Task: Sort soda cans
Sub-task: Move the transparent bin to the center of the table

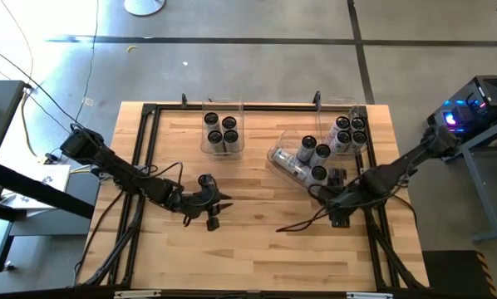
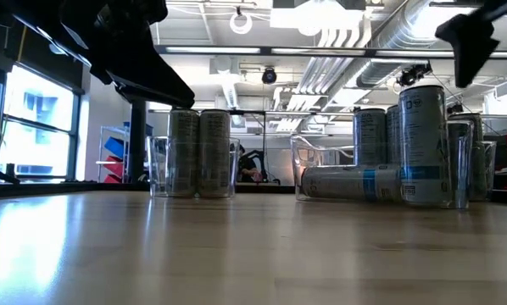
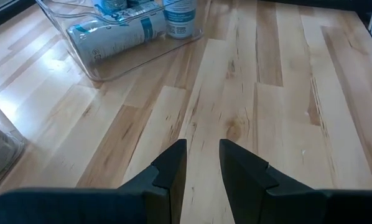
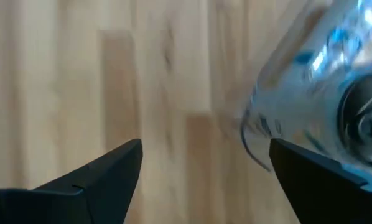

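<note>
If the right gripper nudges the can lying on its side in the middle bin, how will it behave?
The lying can is a smooth cylinder, so it probably rolls rather than slides. The middle bin wall and upright cans beside it should stop it quickly. Slim metal sides look slippery to pinch.

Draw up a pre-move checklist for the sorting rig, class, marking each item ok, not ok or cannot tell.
1. Right claw open and empty: ok.
2. Left claw empty, over bare wood: ok.
3. Four silver dark-topped soda cans upright in the clear plastic rectangular bin at the back: ok.
4. Every can in the slanted clear plastic bin upright: not ok, a blue-labelled silver can lies on its side.
5. Cans sorted by type: cannot tell.
</note>
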Robot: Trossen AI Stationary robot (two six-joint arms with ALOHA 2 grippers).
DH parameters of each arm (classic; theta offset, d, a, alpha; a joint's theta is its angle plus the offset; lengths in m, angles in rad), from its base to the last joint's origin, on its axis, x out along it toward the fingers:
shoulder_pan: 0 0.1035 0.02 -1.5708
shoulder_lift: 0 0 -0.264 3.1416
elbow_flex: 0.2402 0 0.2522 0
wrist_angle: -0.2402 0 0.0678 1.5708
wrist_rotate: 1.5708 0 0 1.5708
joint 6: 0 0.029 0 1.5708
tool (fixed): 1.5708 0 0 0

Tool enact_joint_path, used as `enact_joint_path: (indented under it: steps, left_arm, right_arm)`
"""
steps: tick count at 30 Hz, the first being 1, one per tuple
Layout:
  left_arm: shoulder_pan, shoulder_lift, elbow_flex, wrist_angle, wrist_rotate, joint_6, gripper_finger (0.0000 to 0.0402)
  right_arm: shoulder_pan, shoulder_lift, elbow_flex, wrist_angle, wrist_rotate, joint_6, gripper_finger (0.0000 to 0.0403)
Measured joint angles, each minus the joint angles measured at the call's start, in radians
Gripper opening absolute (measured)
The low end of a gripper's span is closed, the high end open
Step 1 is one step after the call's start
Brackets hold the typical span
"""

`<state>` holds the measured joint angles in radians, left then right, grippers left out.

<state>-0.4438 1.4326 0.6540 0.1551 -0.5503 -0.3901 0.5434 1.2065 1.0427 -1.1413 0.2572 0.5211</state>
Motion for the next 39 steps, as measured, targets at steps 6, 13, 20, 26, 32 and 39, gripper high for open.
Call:
enact_joint_path:
  steps: [6,13,20,26,32,39]
  left_arm:
    - [0.000,0.000,0.000,0.000,0.001,0.000,0.0089]
    - [0.000,0.000,0.000,0.000,0.002,0.000,0.0089]
    - [0.000,0.000,0.000,0.000,0.002,0.000,0.0089]
    - [0.000,0.000,0.000,0.000,0.002,0.000,0.0089]
    - [0.000,0.000,0.000,0.000,0.002,0.000,0.0089]
    - [-0.002,0.000,0.000,0.000,0.002,0.000,0.0089]
  right_arm:
    - [0.000,0.108,-0.051,-0.059,0.021,-0.074,0.0304]
    - [-0.038,0.163,-0.075,-0.062,0.101,-0.138,0.0229]
    - [-0.112,0.169,-0.075,-0.036,0.029,-0.143,0.0125]
    - [-0.162,0.169,-0.075,0.028,-0.030,-0.212,0.0036]
    - [-0.200,0.168,-0.075,0.150,-0.130,-0.234,0.0007]
    - [-0.192,0.170,-0.077,0.279,-0.209,-0.207,0.0004]
